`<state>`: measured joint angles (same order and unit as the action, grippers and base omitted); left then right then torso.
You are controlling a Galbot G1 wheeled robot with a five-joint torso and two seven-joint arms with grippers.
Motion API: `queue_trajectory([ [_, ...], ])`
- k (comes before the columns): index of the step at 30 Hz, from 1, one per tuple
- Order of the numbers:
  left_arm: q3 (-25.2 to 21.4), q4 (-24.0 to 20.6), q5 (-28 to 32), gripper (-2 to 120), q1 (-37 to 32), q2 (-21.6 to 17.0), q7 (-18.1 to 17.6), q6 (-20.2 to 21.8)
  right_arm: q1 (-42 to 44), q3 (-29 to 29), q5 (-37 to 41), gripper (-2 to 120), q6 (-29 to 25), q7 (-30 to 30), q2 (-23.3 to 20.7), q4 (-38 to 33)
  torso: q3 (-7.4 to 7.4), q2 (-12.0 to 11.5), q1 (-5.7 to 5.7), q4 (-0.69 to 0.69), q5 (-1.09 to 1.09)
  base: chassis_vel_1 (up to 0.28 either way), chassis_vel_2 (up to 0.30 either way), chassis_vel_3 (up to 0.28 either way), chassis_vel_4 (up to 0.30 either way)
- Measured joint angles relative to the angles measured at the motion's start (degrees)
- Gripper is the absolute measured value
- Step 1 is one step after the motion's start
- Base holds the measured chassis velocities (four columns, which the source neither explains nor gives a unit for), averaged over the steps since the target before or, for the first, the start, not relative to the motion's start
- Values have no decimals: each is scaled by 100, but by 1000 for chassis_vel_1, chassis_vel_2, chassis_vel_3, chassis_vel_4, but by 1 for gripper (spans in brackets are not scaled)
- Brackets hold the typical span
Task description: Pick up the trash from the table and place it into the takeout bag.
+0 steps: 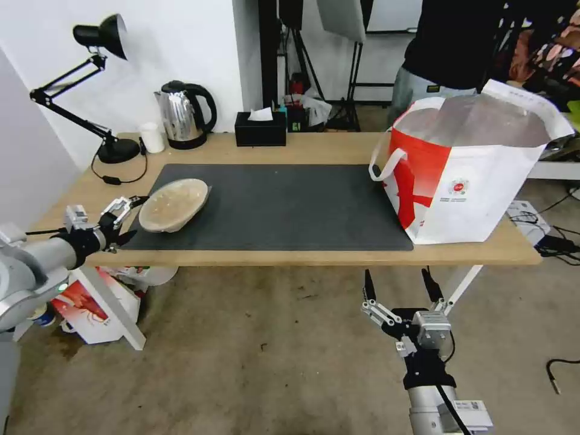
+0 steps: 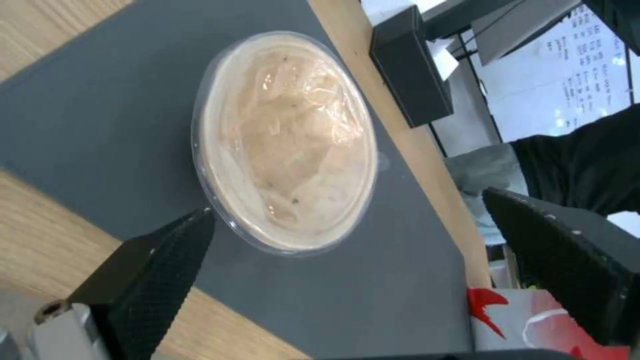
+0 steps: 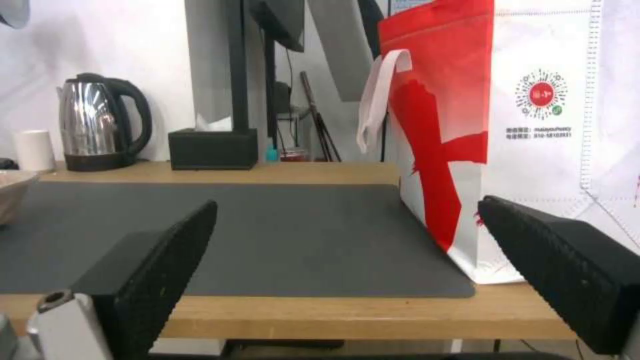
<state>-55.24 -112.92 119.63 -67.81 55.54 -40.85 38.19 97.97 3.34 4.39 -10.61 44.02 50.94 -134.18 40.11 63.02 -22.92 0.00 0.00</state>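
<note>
Black ribbed fingers of the left gripper (image 1: 127,219) stand spread apart, holding nothing, at the left front edge of the table (image 1: 314,257), just beside the shallow tan bowl (image 1: 174,205). In the left wrist view that bowl (image 2: 287,142) lies between and beyond the two fingers (image 2: 163,260), lined with crumpled clear film, resting on the left end of the dark-grey mat (image 1: 278,208). The right gripper (image 1: 399,289) is held level in front of the table's front edge, over the floor, its fingers also wide apart and empty. Beyond it, on the table's right end, stands the takeout bag (image 1: 477,181), mouth open, its base overlapping the mat's right edge. Along the back edge sit a steel kettle (image 1: 183,115) and a black tissue box (image 1: 260,130).
</note>
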Motion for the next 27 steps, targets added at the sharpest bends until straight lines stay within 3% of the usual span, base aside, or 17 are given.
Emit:
queue_trajectory([
  [27,172,418,-158,100,219,-132,9,28,0,0,0,100,0,0,0,0,0,0,0,0,0,0,0,0,0],
])
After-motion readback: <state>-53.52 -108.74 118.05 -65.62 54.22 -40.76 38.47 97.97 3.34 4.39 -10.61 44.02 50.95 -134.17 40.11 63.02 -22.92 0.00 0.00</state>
